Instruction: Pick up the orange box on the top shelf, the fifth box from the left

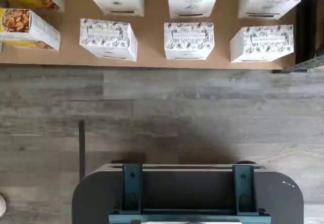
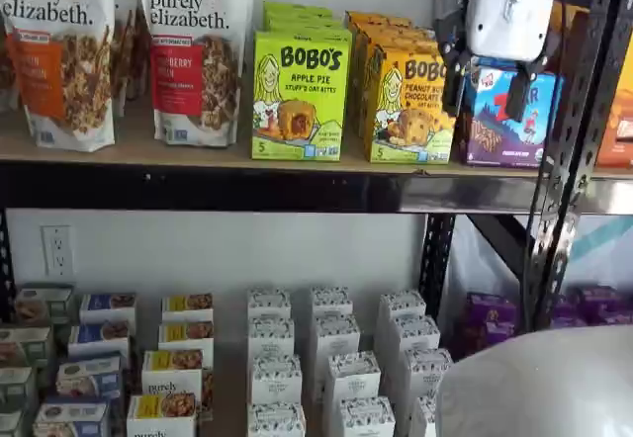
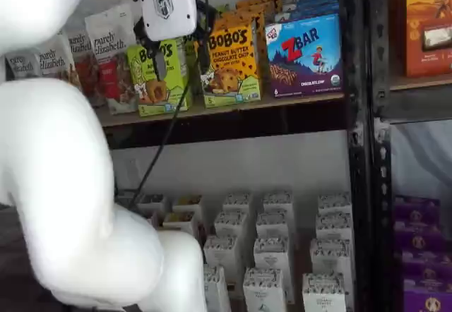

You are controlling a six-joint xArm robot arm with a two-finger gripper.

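- Shelf view showed the gripper [image 2: 487, 89] hanging in front of the top shelf [image 2: 198, 160], a plain gap between its black fingers, nothing held.
- The orange box [image 2: 410, 106] stood upright between the green Bobo's box [image 2: 299, 96] and the blue ZBar box [image 2: 506, 116].
- Best approach, likely: centre on the orange front carton, clear of both neighbours, then close.
- Front cartons counted: one green, one orange, one blue; two granola bags [image 2: 193, 51].

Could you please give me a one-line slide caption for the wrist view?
Wrist camera looking down on white patterned boxes on a tan shelf board, grey wood floor below.
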